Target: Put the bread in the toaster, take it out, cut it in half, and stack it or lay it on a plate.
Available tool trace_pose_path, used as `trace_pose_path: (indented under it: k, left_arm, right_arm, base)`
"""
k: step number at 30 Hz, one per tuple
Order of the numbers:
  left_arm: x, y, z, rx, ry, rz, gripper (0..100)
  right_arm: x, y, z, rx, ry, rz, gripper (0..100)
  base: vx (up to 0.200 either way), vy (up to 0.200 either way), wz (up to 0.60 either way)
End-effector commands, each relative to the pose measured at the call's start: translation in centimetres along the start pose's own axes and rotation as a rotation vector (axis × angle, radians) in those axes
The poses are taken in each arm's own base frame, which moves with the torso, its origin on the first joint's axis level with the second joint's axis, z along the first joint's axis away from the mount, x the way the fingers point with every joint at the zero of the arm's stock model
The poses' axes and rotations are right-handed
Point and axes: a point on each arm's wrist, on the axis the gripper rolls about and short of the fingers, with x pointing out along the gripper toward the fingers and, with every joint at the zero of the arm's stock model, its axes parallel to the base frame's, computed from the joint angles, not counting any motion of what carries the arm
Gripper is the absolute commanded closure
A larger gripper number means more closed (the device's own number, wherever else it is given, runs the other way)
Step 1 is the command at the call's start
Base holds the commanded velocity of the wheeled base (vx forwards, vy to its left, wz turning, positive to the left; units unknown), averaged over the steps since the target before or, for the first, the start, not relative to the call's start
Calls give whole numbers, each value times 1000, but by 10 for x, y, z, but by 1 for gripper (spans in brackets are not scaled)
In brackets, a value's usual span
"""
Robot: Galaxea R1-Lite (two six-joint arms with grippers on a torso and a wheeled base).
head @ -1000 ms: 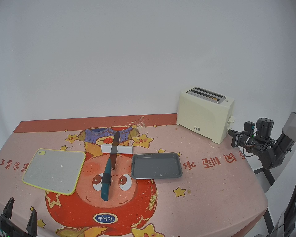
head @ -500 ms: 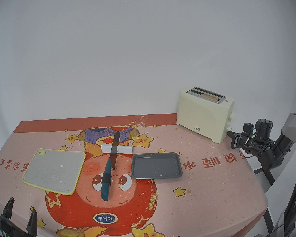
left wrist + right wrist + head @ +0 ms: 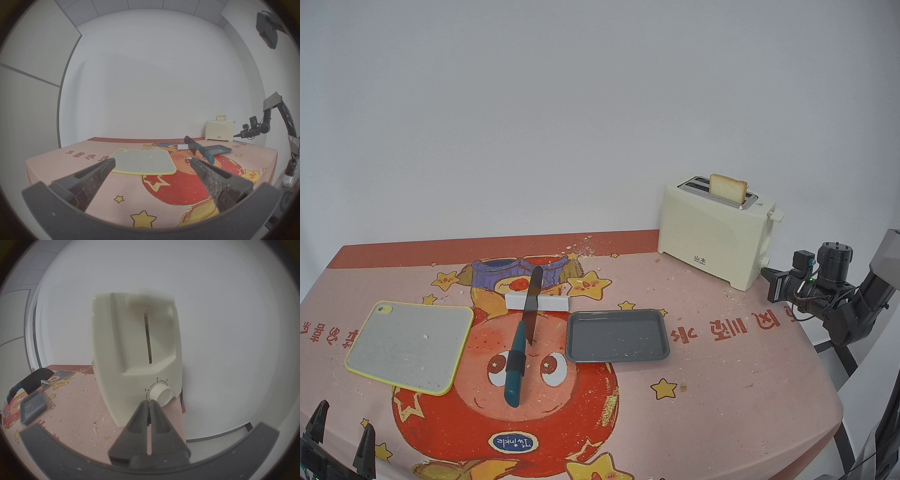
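**A:** where's the bread (image 3: 729, 187) at right now?

**B:** its top part is poking out of 1 of the 2 slots on the cream toaster (image 3: 709, 240), over at the far right of the table (image 3: 725, 387). the lever (image 3: 776, 216) on the toaster's end is sitting at the top of its track.

**A:** and the arms?

**B:** right gripper (image 3: 766, 270) is low down just beside the toaster's end and pointing at it. fingers are pinched together with nothing between them. on its wrist cam the tip is right under the dial (image 3: 160, 394), can't tell if it touches. left gripper (image 3: 153, 161) hangs over the near left corner of the table, jaws spread wide, holding nothing.

**A:** rest of the stuff?

**B:** cutting board (image 3: 409, 345) on the left, grey tray (image 3: 617, 337) in the middle. the knife (image 3: 519, 356) is between them with its blade propped on a little white block (image 3: 553, 302). crumbs (image 3: 582, 245) scattered on the table.
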Motion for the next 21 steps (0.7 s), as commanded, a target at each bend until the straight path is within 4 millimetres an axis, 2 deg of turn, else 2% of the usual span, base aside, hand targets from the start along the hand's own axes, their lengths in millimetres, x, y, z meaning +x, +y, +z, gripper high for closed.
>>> trace_pose_path:
  k: [1,5,10,11,12,13,14,15,18,19,21]
  left_arm:
    - [0,0,-5,-1,1,0,0]
    - [0,0,-5,-1,1,0,0]
    - [0,0,-5,-1,1,0,0]
    - [0,0,-5,-1,1,0,0]
    - [0,0,-5,-1,1,0,0]
    - [0,0,-5,-1,1,0,0]
    - [0,0,-5,-1,1,0,0]
    - [0,0,-5,-1,1,0,0]
    - [0,0,-5,-1,1,0,0]
    - [0,0,-5,-1,1,0,0]
    - [0,0,-5,-1,1,0,0]
  right_arm:
    - [0,1,0,-2,-1,4,100]
    - [-8,4,5,-9,-26,6,100]
    - [-44,28,42,-70,-232,46,100]
    - [-65,36,57,-84,-294,62,100]
    - [-65,36,57,-84,-294,62,100]
    - [-88,41,77,-92,-367,74,100]
    - [-88,41,77,-92,-367,74,100]
    - [-98,42,92,-100,-406,80,100]
    - [-96,40,108,-108,-415,94,100]
    - [-90,37,120,-119,-401,91,100]
    - [-84,35,126,-130,-365,95,100]
  base:
    - [0,0,0]
    - [0,0,0]
    - [0,0,0]
    - [0,0,0]
    - [0,0,0]
    - [0,0,0]
    - [0,0,0]
    - [0,0,0]
    - [0,0,0]
    - [0,0,0]
    - [0,0,0]
